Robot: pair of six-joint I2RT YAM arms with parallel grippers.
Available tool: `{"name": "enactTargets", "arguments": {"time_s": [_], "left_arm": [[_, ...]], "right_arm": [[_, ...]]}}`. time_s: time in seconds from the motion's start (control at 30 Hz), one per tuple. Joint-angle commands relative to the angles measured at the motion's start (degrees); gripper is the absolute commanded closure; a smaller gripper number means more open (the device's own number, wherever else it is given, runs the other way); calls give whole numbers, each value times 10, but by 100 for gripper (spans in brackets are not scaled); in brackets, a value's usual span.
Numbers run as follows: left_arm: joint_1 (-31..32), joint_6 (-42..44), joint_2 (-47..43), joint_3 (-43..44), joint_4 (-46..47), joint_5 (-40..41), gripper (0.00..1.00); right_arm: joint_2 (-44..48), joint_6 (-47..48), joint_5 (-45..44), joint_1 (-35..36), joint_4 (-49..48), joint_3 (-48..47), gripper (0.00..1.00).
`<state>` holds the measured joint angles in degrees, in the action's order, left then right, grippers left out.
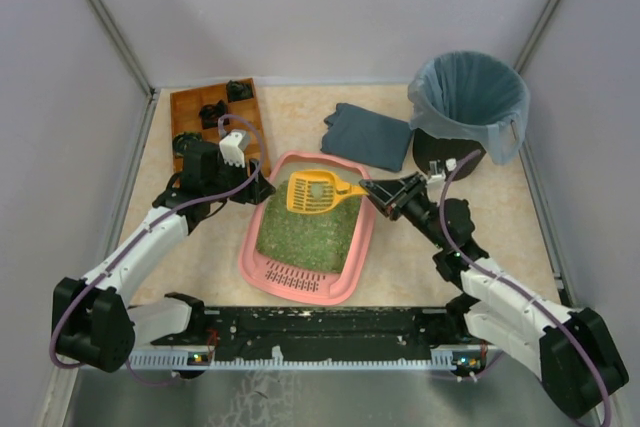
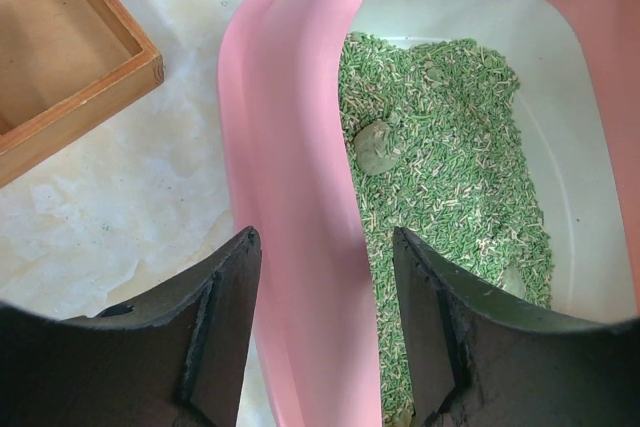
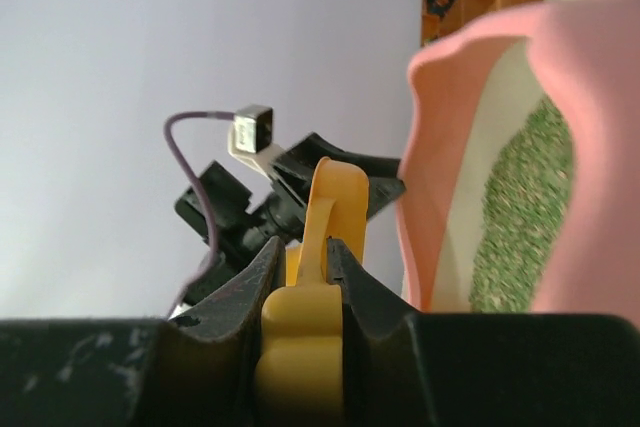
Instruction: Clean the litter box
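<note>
Pink litter box [image 1: 305, 287] — green litter [image 1: 310, 232] — yellow scoop [image 1: 312, 192].

Left gripper [image 2: 322, 247] straddles pink plastic litter box [image 2: 290, 147] wall, jaws half spread. Right gripper [image 3: 305, 252] clamped tight on yellow plastic scoop [image 3: 335, 197] handle.

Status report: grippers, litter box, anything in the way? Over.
Left gripper straddles litter box rim, grip unclear. Right gripper shut on yellow scoop, head over the litter. Grey clump in litter; nothing blocking scoop.
</note>
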<state>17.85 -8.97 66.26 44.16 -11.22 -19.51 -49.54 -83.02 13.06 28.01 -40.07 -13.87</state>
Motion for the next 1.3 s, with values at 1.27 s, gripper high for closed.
{"name": "enactTargets", "arguments": {"time_s": [1.27], "left_arm": [[-4, 7, -24, 0, 3, 4, 39]], "right_arm": [[-91, 18, 170, -596, 115, -334, 100]]}}
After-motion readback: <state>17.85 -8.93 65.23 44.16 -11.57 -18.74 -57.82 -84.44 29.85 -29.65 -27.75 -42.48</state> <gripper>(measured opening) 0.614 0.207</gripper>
